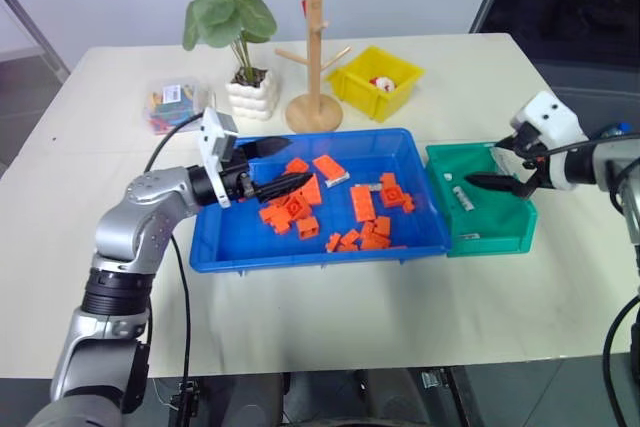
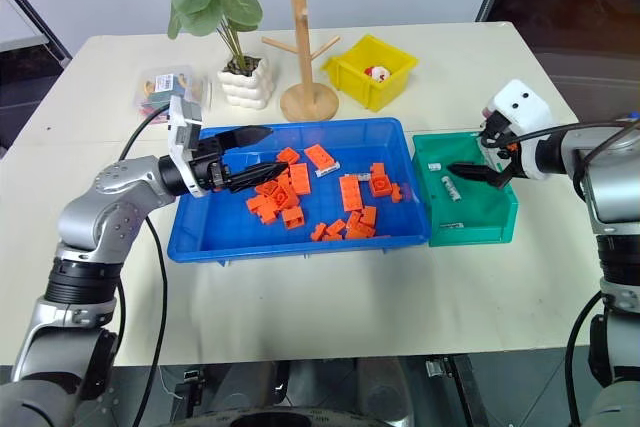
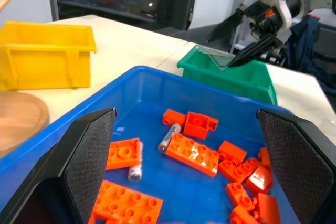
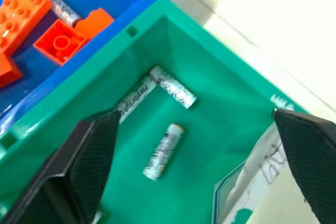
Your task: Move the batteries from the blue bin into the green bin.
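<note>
A: Batteries, the small silvery-grey cylinders: we count four lying loose on the floor of the deep green plastic bin [image 4: 226, 103], e.g. [image 4: 163, 151]. At least two more are in the big shallow blue plastic bin [image 3: 131, 85], among the orange plastic blocks [image 3: 192, 152].

B: Tool states?

A: Right tool [image 1: 493, 164] hangs over the green bin, jaws spread, nothing between them. Left tool [image 1: 275, 164] is also spread and empty, low over the blue bin's left end, pointing across it toward the green bin.

B: So which arm takes the next one?

A: Right, in our judgement. The left one is already over the blue bin; the right one is over the green bin, outside the blue rim. From the left tool, one battery [image 3: 169, 137] lies ahead near centre, beside a long orange block, long axis running roughly away from the tool. A second battery [image 3: 135, 171] lies closer in, against a square orange block. We'd expect to need a wrist turn so the jaws close across the cylinder, not along it.

B: View differences?

A: Right wrist view gives the count and labels in the green bin; the head views show about three there [image 1: 461, 197]. Left wrist view resolves the blue-bin batteries' axes. Head views show both bins touching side by side on the white surface [image 1: 330, 317].
</note>
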### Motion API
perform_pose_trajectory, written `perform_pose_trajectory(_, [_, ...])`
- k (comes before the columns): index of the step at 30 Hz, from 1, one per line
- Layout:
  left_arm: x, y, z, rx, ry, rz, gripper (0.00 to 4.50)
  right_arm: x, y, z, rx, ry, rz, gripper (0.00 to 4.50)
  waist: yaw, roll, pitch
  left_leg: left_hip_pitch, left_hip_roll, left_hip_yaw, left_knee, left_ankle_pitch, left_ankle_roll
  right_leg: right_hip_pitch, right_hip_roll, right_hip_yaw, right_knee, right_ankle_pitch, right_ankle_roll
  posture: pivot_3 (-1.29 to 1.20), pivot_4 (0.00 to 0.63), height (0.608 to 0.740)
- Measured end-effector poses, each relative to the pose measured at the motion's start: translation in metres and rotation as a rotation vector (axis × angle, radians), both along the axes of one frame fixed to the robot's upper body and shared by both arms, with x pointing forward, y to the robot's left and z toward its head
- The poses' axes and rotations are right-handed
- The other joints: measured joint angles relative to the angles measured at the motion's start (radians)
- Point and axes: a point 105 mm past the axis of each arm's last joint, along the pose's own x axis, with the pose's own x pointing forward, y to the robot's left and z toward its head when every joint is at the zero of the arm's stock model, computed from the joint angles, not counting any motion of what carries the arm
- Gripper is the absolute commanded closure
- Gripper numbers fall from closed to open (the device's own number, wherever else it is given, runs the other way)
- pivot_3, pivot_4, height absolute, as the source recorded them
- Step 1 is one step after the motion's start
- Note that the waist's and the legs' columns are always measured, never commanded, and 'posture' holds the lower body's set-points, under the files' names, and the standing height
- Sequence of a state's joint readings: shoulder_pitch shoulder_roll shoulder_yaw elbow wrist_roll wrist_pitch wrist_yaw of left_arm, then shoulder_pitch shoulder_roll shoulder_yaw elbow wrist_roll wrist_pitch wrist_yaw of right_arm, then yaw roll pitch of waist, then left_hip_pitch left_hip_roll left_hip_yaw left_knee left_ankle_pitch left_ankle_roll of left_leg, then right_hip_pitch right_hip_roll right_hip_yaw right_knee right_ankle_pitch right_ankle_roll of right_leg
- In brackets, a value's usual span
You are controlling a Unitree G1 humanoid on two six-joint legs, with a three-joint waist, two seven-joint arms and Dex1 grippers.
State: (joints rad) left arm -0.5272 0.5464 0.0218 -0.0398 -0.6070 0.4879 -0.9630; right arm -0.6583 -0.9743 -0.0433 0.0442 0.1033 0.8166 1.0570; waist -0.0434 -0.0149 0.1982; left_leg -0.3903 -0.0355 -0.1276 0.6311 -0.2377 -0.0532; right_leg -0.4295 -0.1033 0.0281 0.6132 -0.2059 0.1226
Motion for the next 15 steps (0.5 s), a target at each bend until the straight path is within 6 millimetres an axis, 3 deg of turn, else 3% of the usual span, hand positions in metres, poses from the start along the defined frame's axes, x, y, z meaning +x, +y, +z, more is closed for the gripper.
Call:
perform_pose_trajectory(4, [0.005,0.009,0.005,0.027,-0.031,0.035,0.00,0.018,0.023,0.035,0.031,-0.138,0.046,0.04,-0.003,0.000,0.000,0.001,0.000,0.000,0.000,0.000,0.000,0.000,0.000,0.000,0.000,0.000,0.000,0.00,0.150,0.740])
perform_pose_trajectory(7, [0.009,0.021,0.011,0.044,-0.061,0.087,0.00,0.028,0.050,0.047,0.082,-0.186,0.108,0.04,-0.001,0.000,0.000,0.000,0.000,0.000,0.000,0.000,0.000,0.000,0.000,0.000,0.000,0.000,0.000,0.00,0.150,0.740])
perform_pose_trajectory(11, [0.016,0.040,0.018,0.057,-0.114,0.195,0.00,0.041,0.095,0.047,0.231,-0.174,0.174,0.04,0.000,0.000,0.000,0.000,0.000,-0.001,0.000,0.000,0.000,0.000,0.000,0.000,0.000,0.000,0.000,0.00,0.150,0.740])
perform_pose_trajectory(15, [0.017,0.060,0.023,0.053,-0.144,0.307,0.00,0.048,0.140,0.032,0.379,-0.107,0.192,0.04,-0.001,0.000,0.000,0.000,0.000,-0.002,-0.001,0.000,0.000,-0.001,0.000,0.000,0.000,0.000,0.000,0.00,0.150,0.740])
